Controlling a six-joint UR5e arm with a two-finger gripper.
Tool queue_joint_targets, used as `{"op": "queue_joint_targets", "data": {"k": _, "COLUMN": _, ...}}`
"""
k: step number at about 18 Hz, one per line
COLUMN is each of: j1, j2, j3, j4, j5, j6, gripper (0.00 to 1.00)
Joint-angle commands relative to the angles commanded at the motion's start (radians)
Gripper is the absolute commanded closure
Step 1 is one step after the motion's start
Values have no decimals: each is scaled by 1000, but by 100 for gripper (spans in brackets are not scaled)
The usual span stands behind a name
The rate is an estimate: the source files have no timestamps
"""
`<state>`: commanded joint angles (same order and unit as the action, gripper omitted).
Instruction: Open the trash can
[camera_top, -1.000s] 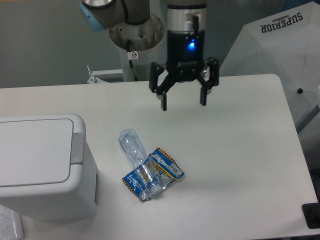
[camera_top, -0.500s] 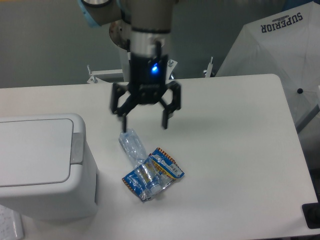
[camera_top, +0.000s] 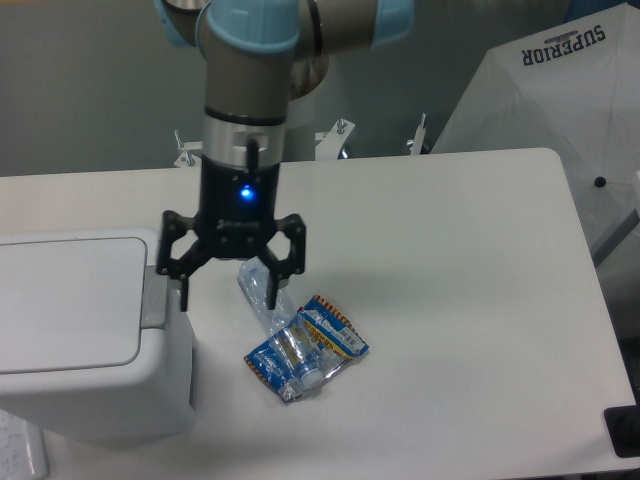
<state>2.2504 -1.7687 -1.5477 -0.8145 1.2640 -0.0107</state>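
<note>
Beside the trash can (camera_top: 85, 335), the open, empty end effector (camera_top: 227, 291) might miss the grey bar (camera_top: 154, 296) and bump the bottle (camera_top: 264, 292).

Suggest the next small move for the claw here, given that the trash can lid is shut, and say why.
Probably ease a little further left and down until one finger meets the grey push-bar. The claw is open and hangs just right of the trash can, one finger close beside the bar, while the lid lies flat and shut. The bottle sits under its other finger, so avoid dropping straight down.
</note>
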Motion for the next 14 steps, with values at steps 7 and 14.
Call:
{"op": "queue_joint_targets", "data": {"k": 7, "j1": -2, "j2": 0, "j3": -18, "j4": 3, "j5": 0, "j6": 5, "gripper": 0}}
{"op": "queue_joint_targets", "data": {"k": 14, "j1": -6, "j2": 3, "j3": -31, "j4": 5, "j5": 5, "j6": 5, "gripper": 0}}
